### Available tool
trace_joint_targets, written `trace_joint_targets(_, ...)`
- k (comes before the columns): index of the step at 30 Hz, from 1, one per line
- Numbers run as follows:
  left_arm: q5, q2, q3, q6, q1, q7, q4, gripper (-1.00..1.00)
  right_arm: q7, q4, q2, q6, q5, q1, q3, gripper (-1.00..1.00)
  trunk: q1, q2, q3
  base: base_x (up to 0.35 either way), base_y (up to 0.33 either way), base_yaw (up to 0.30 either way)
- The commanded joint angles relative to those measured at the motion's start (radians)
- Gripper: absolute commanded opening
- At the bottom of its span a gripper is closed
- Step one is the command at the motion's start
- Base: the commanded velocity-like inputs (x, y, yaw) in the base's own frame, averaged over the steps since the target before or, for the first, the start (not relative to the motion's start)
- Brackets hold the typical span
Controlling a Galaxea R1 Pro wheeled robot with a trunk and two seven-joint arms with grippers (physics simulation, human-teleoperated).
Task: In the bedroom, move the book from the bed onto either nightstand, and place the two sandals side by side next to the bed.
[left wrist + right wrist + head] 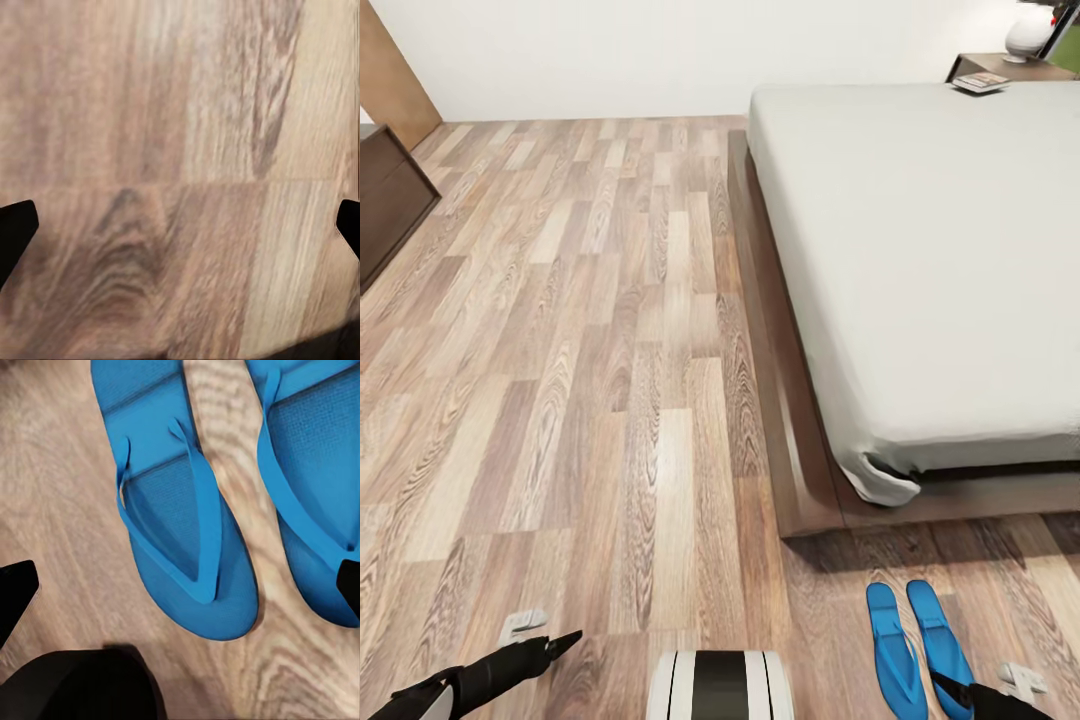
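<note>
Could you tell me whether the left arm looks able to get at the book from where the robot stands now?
Probably not. The book lies at the far end of the bed, in front of the nightstand, while the left gripper hangs low over bare floor, wide open.

Bright, even light; soft shadow under the bed (920,250); wrist views blurred

Floor (590,380): grey-brown wood planks, strong dark grain swirls, some paler boards. Two sandals (915,645): bright blue soles, thin blue straps, faint ribbed texture on the footbeds. Bed frame (780,400): dark brown. Mattress (920,250): plain pale grey. Wall (660,50): white. Nightstand (1010,68): dark brown. Left gripper (555,645) and right gripper (960,690): black.
</note>
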Motion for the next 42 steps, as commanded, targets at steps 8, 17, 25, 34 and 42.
trace_joint_targets(8,0.001,-0.001,0.005,0.004,0.000,-0.006,0.001,1.00,0.006,0.002,0.000,0.000,0.000,0.000,-0.006,1.00,-0.004,0.002,0.031,0.000,0.000,0.000)
trace_joint_targets(17,0.003,-0.002,0.005,0.004,0.000,-0.005,0.003,1.00,0.006,0.001,0.000,-0.002,0.001,0.000,-0.006,1.00,-0.008,0.004,0.065,0.000,0.000,0.000)
trace_joint_targets(25,0.003,-0.007,0.004,0.004,0.000,-0.004,0.003,1.00,0.002,0.002,0.003,-0.003,0.002,0.000,-0.006,1.00,-0.011,0.006,0.096,0.000,0.000,0.000)
trace_joint_targets(34,0.003,-0.009,0.004,0.004,0.000,-0.005,0.003,1.00,0.001,0.002,0.004,-0.003,0.004,0.000,-0.006,1.00,-0.015,0.008,0.131,0.000,0.000,0.000)
trace_joint_targets(42,0.002,-0.009,0.005,0.004,0.000,-0.006,0.003,1.00,-0.001,0.002,0.005,-0.003,0.004,0.000,-0.006,1.00,-0.018,0.009,0.150,0.000,0.000,0.000)
